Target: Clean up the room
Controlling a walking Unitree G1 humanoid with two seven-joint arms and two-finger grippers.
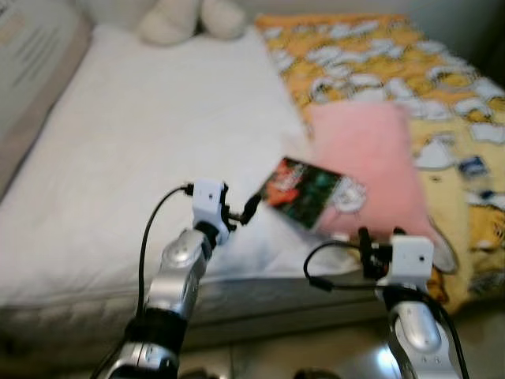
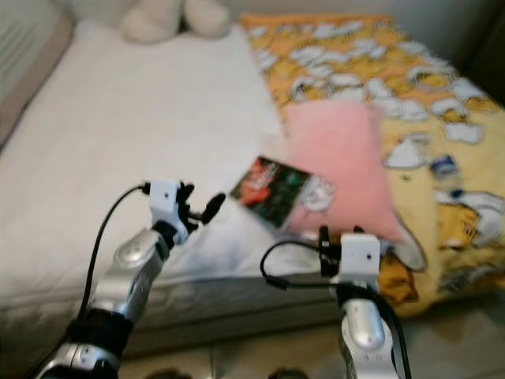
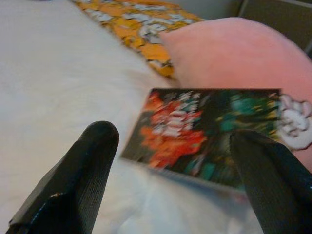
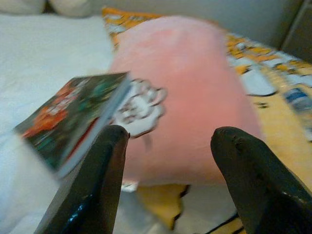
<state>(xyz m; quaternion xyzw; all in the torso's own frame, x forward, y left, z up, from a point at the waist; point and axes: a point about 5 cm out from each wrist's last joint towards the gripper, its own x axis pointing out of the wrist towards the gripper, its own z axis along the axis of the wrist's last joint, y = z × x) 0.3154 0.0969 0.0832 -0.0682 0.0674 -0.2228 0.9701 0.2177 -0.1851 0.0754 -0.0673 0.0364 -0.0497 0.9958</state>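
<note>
A book with a red and green cover [image 1: 304, 190] lies on the bed, one side propped on a pink pillow [image 1: 369, 162]. My left gripper [image 1: 246, 212] is raised just short of the book's near corner, open, with the book [image 3: 195, 134] between and beyond its fingers [image 3: 92, 165]. My right gripper [image 1: 377, 241] hovers at the bed's front edge below the pillow, open, its fingers [image 4: 105, 175] pointing at the pillow [image 4: 190, 102] with the book [image 4: 73, 119] off to one side.
The bed has a white sheet [image 1: 150, 150] and an orange and yellow cartoon blanket [image 1: 418, 79] on the right. A white plush toy [image 1: 193, 17] sits at the head. A beige pillow [image 1: 31, 71] lies far left. Tiled floor [image 1: 316, 355] shows below.
</note>
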